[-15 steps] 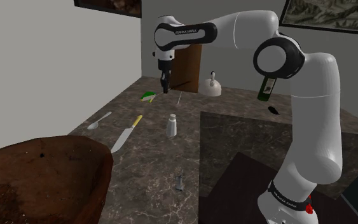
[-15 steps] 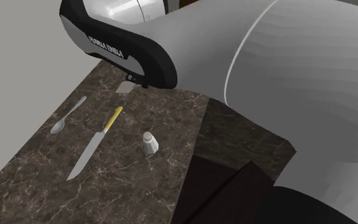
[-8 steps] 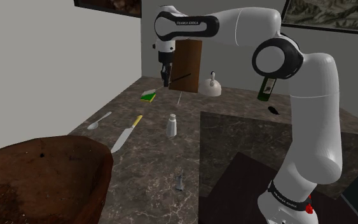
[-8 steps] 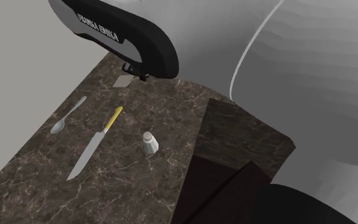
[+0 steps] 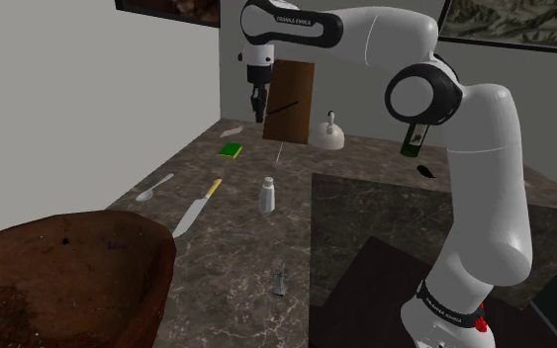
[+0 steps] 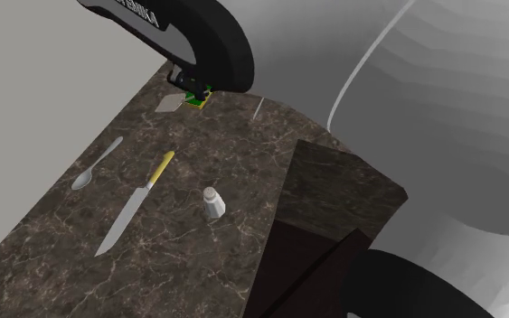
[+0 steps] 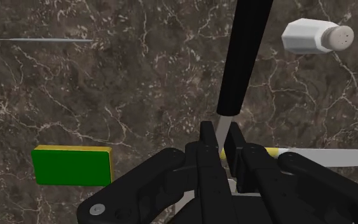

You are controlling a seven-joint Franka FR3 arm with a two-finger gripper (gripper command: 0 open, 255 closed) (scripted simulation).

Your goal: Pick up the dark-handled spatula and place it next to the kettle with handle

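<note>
the gripper (image 5: pixel 257 111), upper middle of the shoulder view, has its fingers clenched on the dark-handled spatula (image 7: pixel 244 57) at its thin neck, high above the table (image 5: pixel 236 247). carrying step, i'd say; next it needs to swing right toward the white kettle (image 5: pixel 329 135) and lower.

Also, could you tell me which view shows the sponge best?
The wrist view: the sponge is whole, green top and yellow edge clear. The shoulder view has it small and far; in the second exterior view the arm partly covers it.
</note>
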